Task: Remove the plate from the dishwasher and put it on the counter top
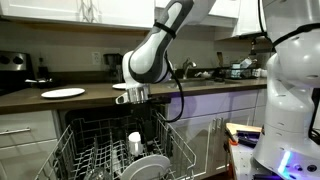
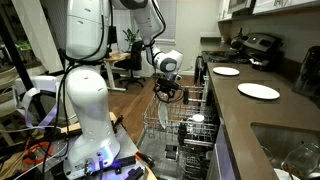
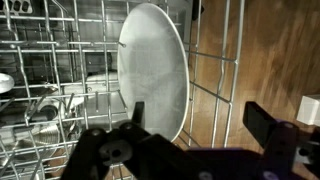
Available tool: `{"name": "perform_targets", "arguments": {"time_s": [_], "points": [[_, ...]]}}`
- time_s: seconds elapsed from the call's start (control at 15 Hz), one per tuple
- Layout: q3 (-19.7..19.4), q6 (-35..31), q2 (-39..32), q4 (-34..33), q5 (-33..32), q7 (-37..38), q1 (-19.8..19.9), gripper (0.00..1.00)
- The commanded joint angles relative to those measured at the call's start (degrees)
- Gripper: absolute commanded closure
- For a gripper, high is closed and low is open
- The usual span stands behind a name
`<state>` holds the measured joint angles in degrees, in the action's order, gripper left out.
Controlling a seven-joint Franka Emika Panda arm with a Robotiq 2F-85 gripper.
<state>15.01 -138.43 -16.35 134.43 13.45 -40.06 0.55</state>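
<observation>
Exterior view: gripper (image 1: 138, 100) hangs over the open dishwasher (image 1: 105, 128), fingers down, spread not readable here. The plate (image 1: 150, 166) stands on edge in the wire rack (image 1: 80, 155) just below the gripper, untouched. White cup (image 1: 134, 140) sits beside the fingers, to the left. Counter top (image 1: 30, 100) runs behind the gripper, with a thin white plate (image 1: 63, 93) on it off to the side. Other exterior view: gripper (image 2: 168, 95) is above the rack's far end and the cup (image 2: 197, 119) is below and beside it. The plate stands in the rack just below the gripper here. Counter top (image 2: 250, 115) is beside the gripper. Wrist view: gripper (image 3: 193, 108) is wide apart, holding nothing. Plate (image 3: 152, 70) is upright just ahead, nearer one finger (image 3: 136, 112), and contact is unclear.
</observation>
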Motion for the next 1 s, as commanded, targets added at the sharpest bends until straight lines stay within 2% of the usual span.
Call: {"name": "perform_targets", "arguments": {"time_s": [0.0, 0.93], "points": [[-0.4, 0.4, -1.7, -0.9, 0.8, -1.6, -0.3, 0.0], [0.4, -0.3, -6.2, -2.7, 1.0, -3.2, 0.6, 0.0]]}}
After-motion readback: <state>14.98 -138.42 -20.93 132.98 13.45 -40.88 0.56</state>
